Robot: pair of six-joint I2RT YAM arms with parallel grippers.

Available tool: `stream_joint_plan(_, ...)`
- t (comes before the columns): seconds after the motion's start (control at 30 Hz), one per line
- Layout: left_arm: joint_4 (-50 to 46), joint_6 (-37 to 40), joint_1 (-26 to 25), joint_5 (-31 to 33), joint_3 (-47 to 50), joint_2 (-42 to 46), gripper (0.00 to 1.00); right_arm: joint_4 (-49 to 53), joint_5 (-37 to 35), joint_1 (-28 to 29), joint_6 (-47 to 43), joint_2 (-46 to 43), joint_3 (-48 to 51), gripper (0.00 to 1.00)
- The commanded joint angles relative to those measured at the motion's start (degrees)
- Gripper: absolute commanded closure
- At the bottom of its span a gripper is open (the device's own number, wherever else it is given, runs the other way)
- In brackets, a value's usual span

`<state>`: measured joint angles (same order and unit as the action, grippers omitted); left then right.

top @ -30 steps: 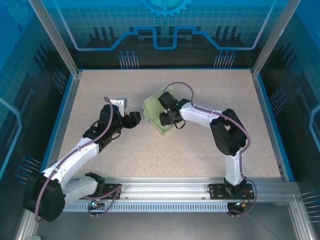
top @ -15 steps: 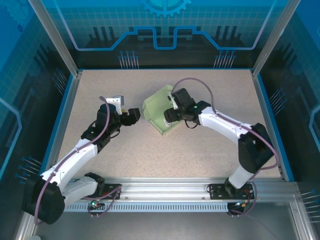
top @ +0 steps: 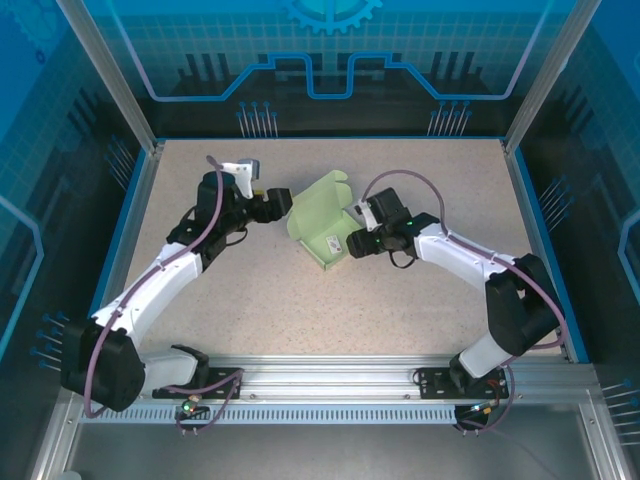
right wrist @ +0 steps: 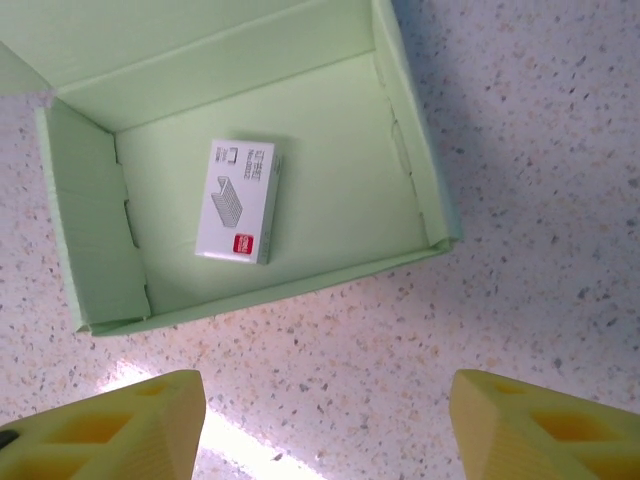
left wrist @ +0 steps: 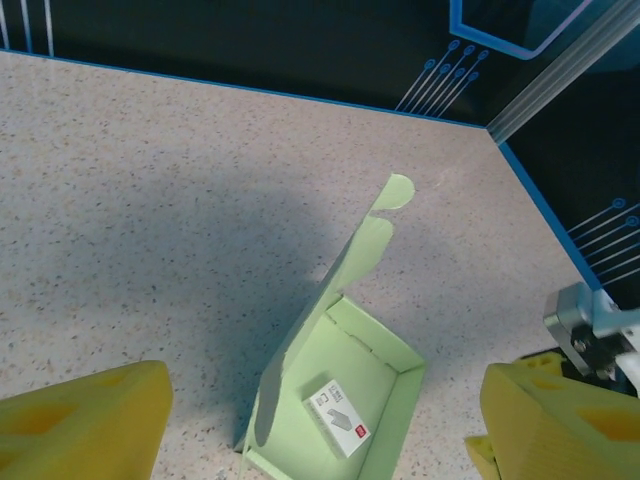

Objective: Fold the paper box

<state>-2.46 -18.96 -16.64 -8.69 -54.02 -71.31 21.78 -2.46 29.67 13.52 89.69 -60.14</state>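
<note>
- The speckled beige table (top: pixel 420 300), edged in blue, carries everything.
- The pale mint-green paperboard box (top: pixel 318 222) sits just above the centre of the top view, with its walls up and its tabbed lid flap standing open. We judge it light, thin, easily creased and likely to slide. We would take the lid flap by its free edge and brace a side wall.
- Our left hand (top: pixel 280 203) is just left of the box, its yellow fingers spread and holding nothing.
- Our right hand (top: pixel 352 243), at the box's lower right, is likewise spread and empty.
- A small white card packet (right wrist: pixel 238 201) lies flat inside the box.
</note>
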Motion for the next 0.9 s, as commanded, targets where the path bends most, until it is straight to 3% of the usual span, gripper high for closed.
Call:
stream_joint_plan(0.0,-2.87,0.97,-0.09,-2.07,0.07,0.07,0.19,-5.79,5.56,-3.76,-2.47,-1.68,-0.31,0.32)
stream_joint_plan(0.2,-8.79,2.69,-2.82,4.49,3.05,3.28,0.19,-9.1,6.01,-5.25,-12.06,3.48,-6.47,0.32)
stream_joint_plan(0.53,-2.72,4.97,-5.61,1.81,9.49,1.86,0.19,-7.74,11.92,-8.09,-25.36,19.02,-22.31,0.32)
stream_joint_plan(0.87,1.12,5.88,-6.87,3.83,7.6,-5.35,0.2,-3.04,15.92,-8.49,-31.69,28.21,-32.61,0.34)
